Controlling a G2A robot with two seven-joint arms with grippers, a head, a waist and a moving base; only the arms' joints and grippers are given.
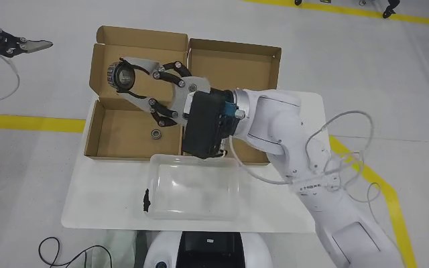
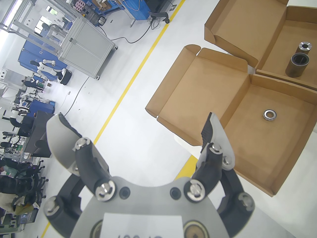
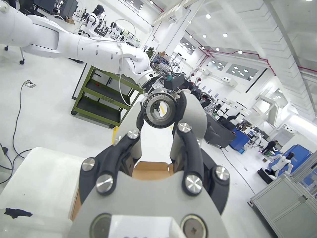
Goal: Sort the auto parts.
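Right claw (image 1: pixel 123 80), bearing (image 1: pixel 121 74); white table (image 1: pixel 100 201), pale floor (image 1: pixel 348 53)

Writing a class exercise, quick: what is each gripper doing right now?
Left gripper: jaws open, holding nothing.
Right gripper: jaws shut on a bearing.

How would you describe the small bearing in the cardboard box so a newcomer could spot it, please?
On the white table, two open cardboard boxes sit side by side; take the one on the robot's left. The small bearing lies alone on its floor: a flat silver ring, unlike the big bearing held in the right gripper and the upright cylinders in the other box.
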